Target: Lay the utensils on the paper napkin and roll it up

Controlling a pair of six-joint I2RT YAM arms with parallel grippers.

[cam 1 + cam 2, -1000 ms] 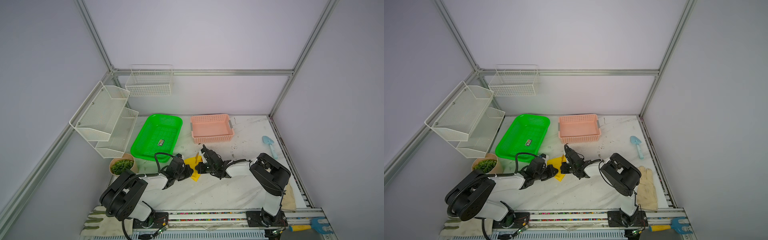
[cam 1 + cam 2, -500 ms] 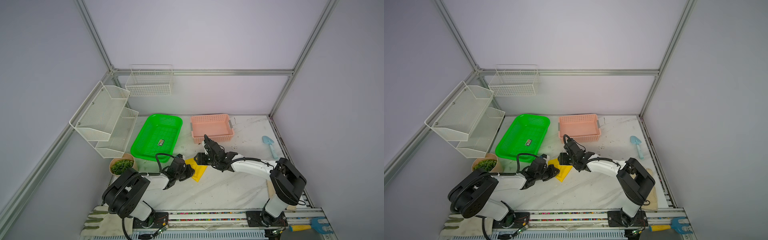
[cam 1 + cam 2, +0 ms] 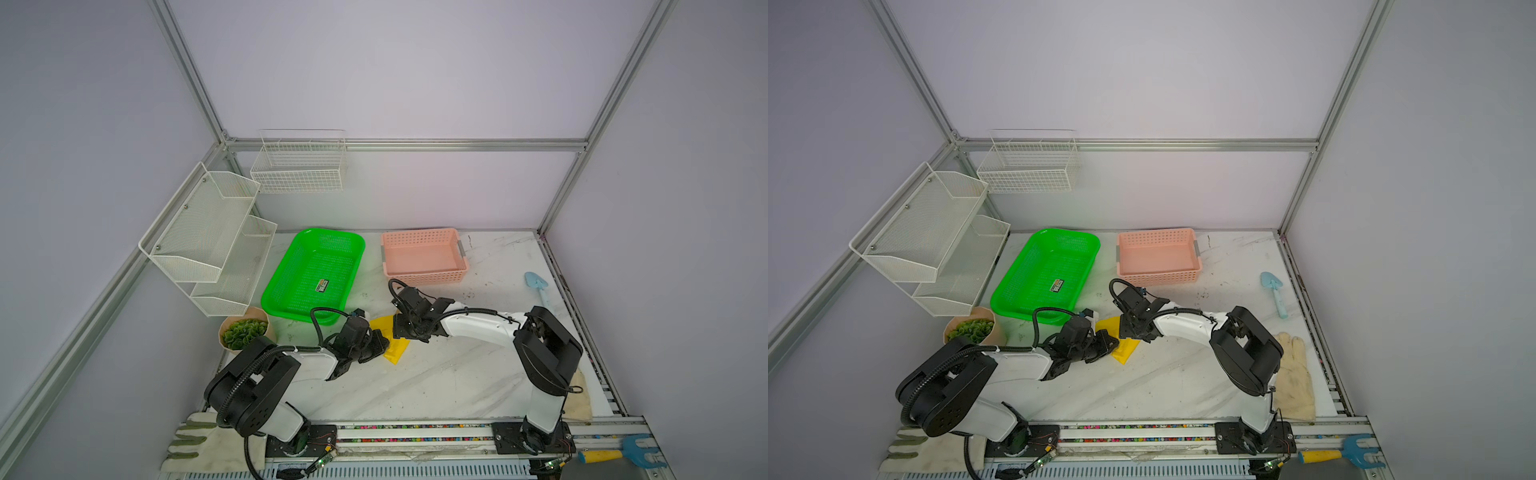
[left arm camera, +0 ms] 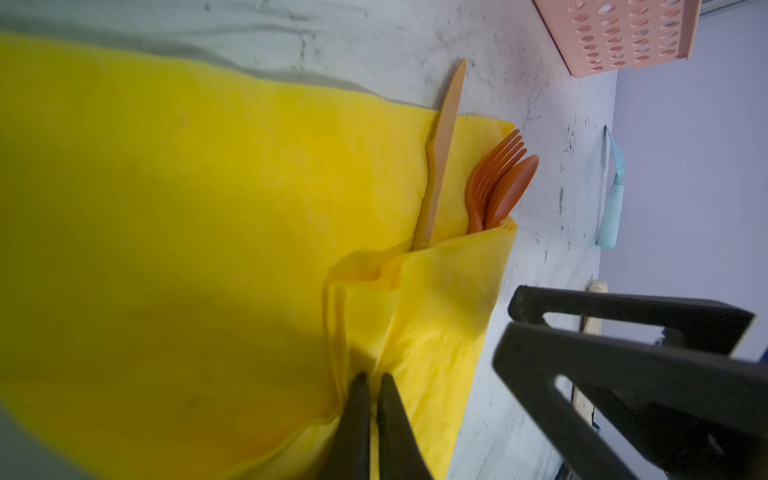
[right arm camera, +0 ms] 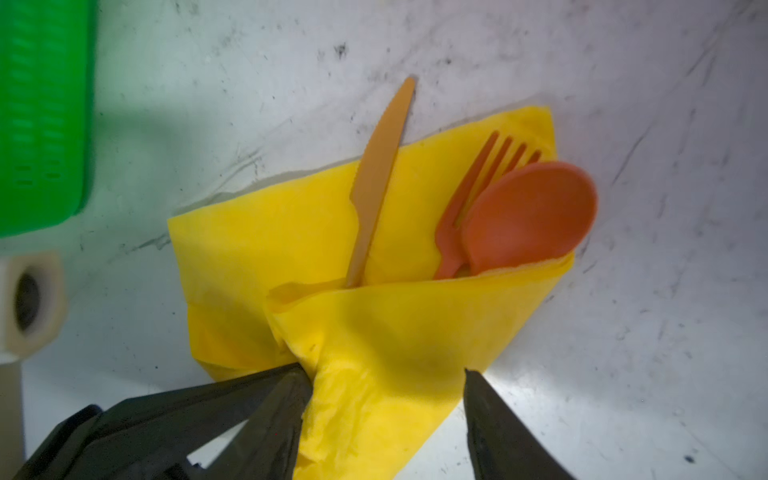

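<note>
Napkin: the yellow napkin (image 3: 397, 351) lies near the middle of the white table (image 3: 436, 382). In a top view the green basket (image 3: 330, 232) stands at its 11 o'clock and the pink basket (image 3: 424, 276) at its 1 o'clock. One flap is folded over (loosely, with a pucker at the crease).

Utensils: the spoon (image 5: 528, 216), fork (image 5: 478, 191) and knife (image 5: 378, 178) lie on the napkin. Their handles are tucked under the folded flap and their heads stick out. The spoon's bowl overlaps the fork. The knife lies apart from those two, its tip past the paper's edge over bare table.

Left gripper: the left gripper (image 4: 374, 399) reaches the napkin from its 9 o'clock side in the top views. Its fingers (image 4: 359, 419) are pressed together and pinch the folded edge of the paper.

Right gripper: the right gripper (image 5: 386, 390) comes in from the napkin's 2 o'clock side. Its fingers (image 5: 286, 411) are spread wide and grip nothing. The flap sits between them, one finger touching its crumpled edge and the other just beside it.

Trowel: a light-blue trowel (image 3: 538, 286) lies at the table's 3 o'clock edge, well apart from the napkin.
</note>
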